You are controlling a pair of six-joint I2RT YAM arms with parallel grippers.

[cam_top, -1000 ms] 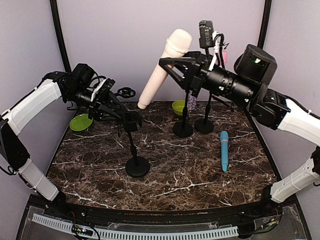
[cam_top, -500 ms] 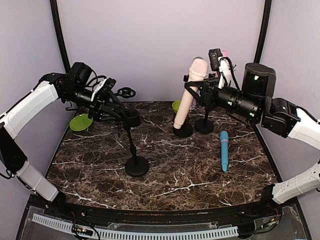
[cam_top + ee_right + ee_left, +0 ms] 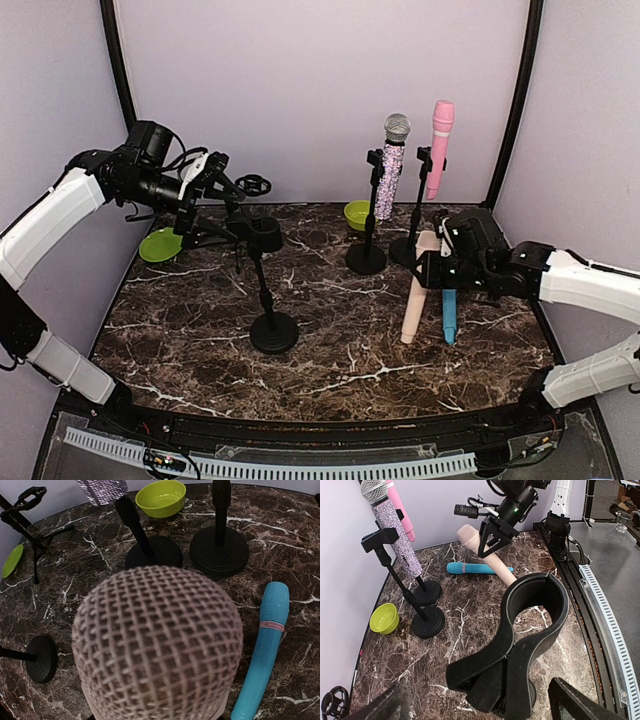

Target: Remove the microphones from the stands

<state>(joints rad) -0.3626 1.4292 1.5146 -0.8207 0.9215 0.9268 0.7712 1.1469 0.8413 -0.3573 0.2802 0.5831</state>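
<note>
The left gripper [image 3: 228, 210], fingers spread wide, sits at the clip of the empty stand [image 3: 275, 332]. The second stand [image 3: 366, 258] holds a glittery microphone [image 3: 390, 170], the third stand [image 3: 408, 250] a pink microphone [image 3: 438, 140]. The right gripper [image 3: 438, 270] clasps the beige microphone [image 3: 414, 290], off any stand, beside a fourth, teal microphone [image 3: 449, 315] lying flat.

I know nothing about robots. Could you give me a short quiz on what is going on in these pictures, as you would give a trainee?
1. The cream microphone is held by: A) a stand, B) the right hand, C) nothing, it lies loose on the table.
2. True or false: the clip on the nearest stand is empty.
3. How many microphones sit in stands?

Key: 1 B. 2 True. 3 Two: the glitter microphone and the pink microphone.
</note>
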